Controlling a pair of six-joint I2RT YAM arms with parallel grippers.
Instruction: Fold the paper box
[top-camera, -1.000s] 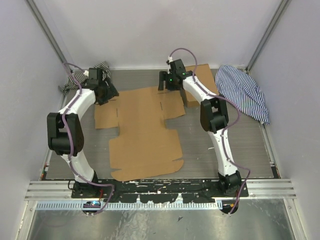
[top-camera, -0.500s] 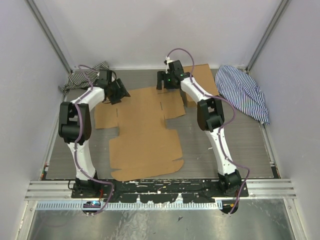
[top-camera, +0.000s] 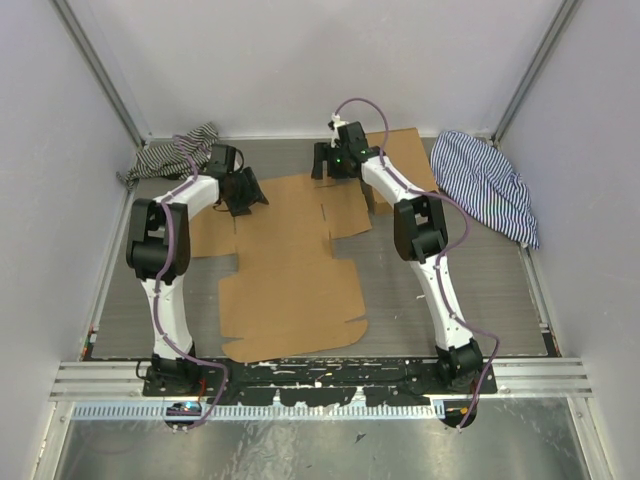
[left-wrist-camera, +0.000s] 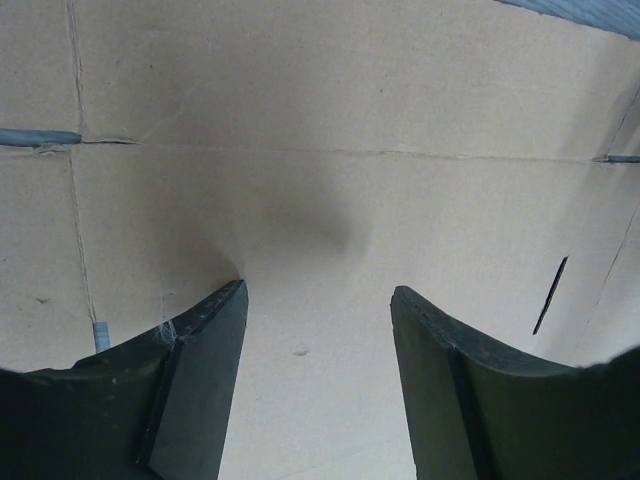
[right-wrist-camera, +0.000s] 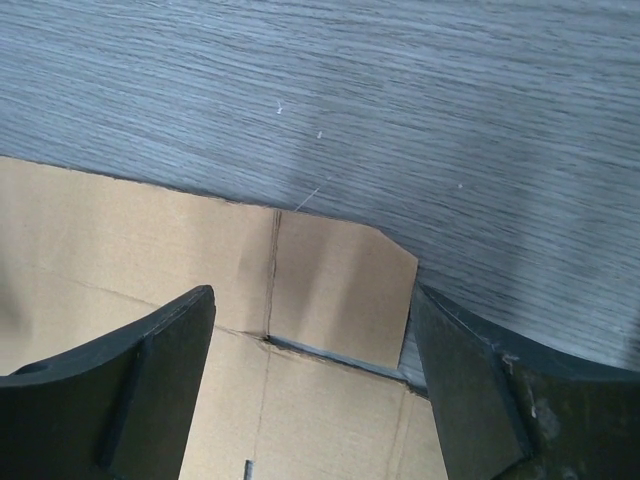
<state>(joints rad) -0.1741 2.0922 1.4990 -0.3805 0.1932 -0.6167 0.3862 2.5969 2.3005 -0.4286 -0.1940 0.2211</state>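
Observation:
The paper box (top-camera: 290, 265) is a large flat die-cut brown cardboard sheet with flaps and slits, lying in the middle of the table. My left gripper (top-camera: 245, 192) hovers over its far left part, open and empty; the left wrist view shows bare cardboard (left-wrist-camera: 330, 150) between its fingers (left-wrist-camera: 200, 370). My right gripper (top-camera: 335, 165) is open and empty over the sheet's far edge. The right wrist view shows a small corner flap (right-wrist-camera: 335, 290) between its fingers (right-wrist-camera: 470, 390), with grey table beyond.
A smaller brown cardboard piece (top-camera: 402, 155) lies behind the right arm. A blue-and-white striped cloth (top-camera: 487, 185) sits at the far right, and a dark striped cloth (top-camera: 165, 155) at the far left. Walls enclose the table (top-camera: 490, 290).
My left gripper has swung right, from the sheet's far left flap toward its middle. My right gripper has barely moved. The sheet lies as before.

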